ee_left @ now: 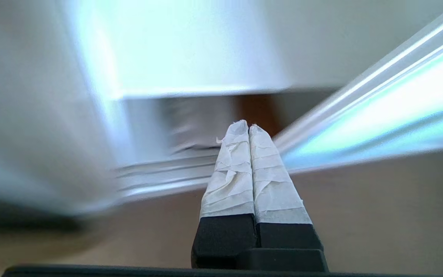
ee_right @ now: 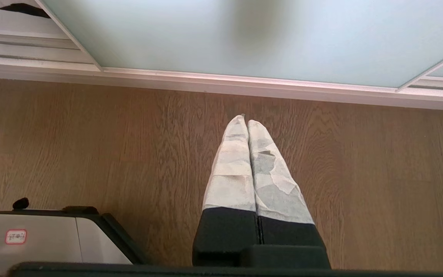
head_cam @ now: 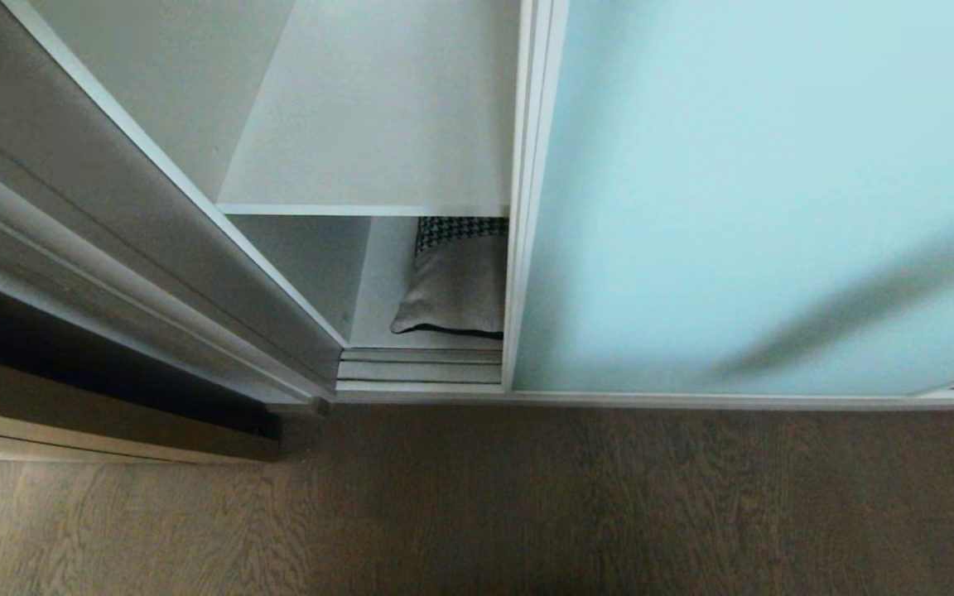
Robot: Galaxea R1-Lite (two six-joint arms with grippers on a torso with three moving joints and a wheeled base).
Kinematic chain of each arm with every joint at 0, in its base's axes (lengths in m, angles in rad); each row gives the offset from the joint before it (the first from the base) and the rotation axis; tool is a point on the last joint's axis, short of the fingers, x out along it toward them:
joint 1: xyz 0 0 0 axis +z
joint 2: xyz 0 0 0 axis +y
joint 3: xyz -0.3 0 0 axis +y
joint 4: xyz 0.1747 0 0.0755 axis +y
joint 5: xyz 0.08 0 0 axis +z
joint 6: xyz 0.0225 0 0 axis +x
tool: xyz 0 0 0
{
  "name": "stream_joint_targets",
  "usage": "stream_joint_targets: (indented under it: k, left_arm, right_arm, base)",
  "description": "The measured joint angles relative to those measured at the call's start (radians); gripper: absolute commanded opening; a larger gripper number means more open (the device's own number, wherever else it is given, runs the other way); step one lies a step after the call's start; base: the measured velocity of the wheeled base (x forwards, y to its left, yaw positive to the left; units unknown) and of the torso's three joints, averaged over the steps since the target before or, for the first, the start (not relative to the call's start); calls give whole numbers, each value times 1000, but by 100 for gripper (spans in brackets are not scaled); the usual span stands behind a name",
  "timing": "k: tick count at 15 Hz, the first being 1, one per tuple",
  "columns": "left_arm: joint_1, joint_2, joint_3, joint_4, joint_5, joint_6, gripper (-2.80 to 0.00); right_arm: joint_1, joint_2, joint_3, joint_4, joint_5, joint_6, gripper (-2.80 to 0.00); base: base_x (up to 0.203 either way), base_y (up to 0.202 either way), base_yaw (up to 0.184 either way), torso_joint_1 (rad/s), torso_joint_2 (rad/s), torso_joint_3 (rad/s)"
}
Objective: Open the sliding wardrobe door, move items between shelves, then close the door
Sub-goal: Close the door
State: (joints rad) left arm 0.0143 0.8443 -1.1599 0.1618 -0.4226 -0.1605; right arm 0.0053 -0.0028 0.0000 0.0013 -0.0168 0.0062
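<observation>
Sliding wardrobe door (head_cam: 758, 190) stands partly open, covering the right; cushion (head_cam: 456, 277) on the lower shelf (head_cam: 378, 327), half behind the door's frame; left gripper (ee_left: 248, 129) pinched shut, empty, aimed at the gap; risk: the narrow opening snags the cushion, or shut fingertips slip off the handleless frame; right gripper (ee_right: 247, 122) closed, empty, over the floor (ee_right: 90, 146).

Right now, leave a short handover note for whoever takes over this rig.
Left end effector: shut, empty, pointing at the wardrobe opening.
Right end effector: shut, empty, over the floor before the sliding door.
Door partly open. Cushion lies on the bottom shelf; the shelf above looks bare.
Left: move the cushion, close the door.
</observation>
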Motion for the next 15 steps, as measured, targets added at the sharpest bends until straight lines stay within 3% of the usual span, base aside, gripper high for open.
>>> stream_joint_targets:
  k: [4,6,7,11,15]
  left_arm:
    - [-6,213,-145,11,-320,-170,-280]
    - [-10,286,-154,8,-453,-190,-280]
    - [-21,316,-159,5,-487,-191,-280]
    - [-162,386,-170,5,-480,-188,-280]
    - [-419,406,-176,6,-336,-175,-280]
  right_arm:
    - [0,0,0,0,0,0,-280]
    - [0,0,0,0,0,0,-280]
    - [0,0,0,0,0,0,-280]
    - [0,0,0,0,0,0,-280]
    - [0,0,0,0,0,0,-280]
  base:
    - [0,0,0,0,0,0]
    - [0,0,0,0,0,0]
    - [0,0,0,0,0,0]
    - [0,0,0,0,0,0]
    - [0,0,0,0,0,0]
